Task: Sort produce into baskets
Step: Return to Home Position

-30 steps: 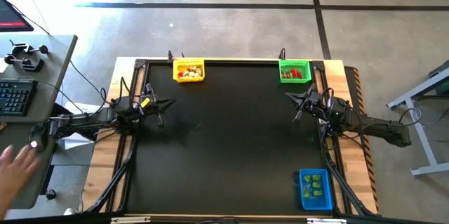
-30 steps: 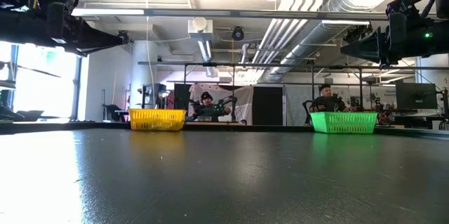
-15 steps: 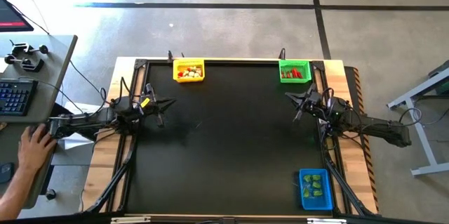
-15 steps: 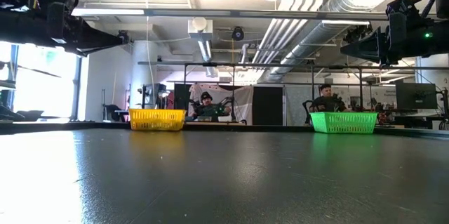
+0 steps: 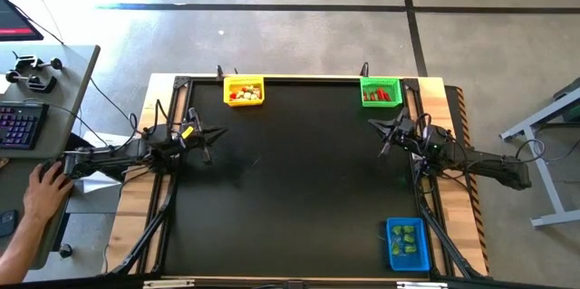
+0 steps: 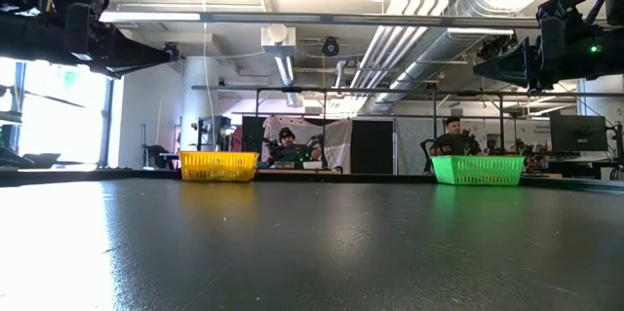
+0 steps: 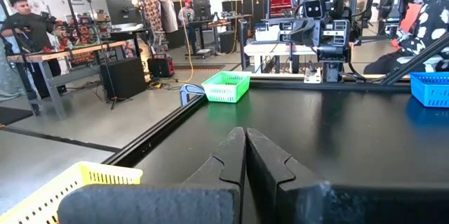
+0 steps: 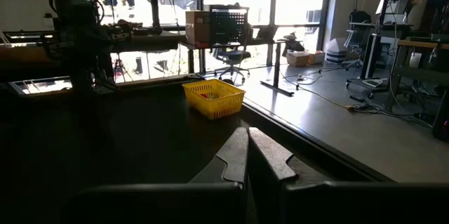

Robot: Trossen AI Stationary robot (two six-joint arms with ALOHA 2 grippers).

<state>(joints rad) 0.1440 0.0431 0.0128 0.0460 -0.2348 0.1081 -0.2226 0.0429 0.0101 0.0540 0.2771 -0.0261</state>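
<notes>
Three mesh baskets stand on the black table. The yellow basket (image 5: 244,91) at the far left holds cream and red produce, the green basket (image 5: 380,91) at the far right holds red and green pieces, and the blue basket (image 5: 407,244) at the near right holds green chunks. My left gripper (image 5: 221,131) hovers shut above the table's left side, pointing level toward the right. My right gripper (image 5: 371,123) hovers shut above the right side, pointing left. Neither holds anything. The left wrist view shows the shut fingers (image 7: 245,155), the right wrist view likewise (image 8: 247,155).
A person's hand (image 5: 41,191) rests at a desk left of the table, beside a keyboard (image 5: 20,129). People sit in the room beyond the far edge (image 6: 451,139). The black mat (image 5: 299,180) between the baskets lies bare.
Both arms have kept still. The person's hand at the left desk has moved a little toward the table.
</notes>
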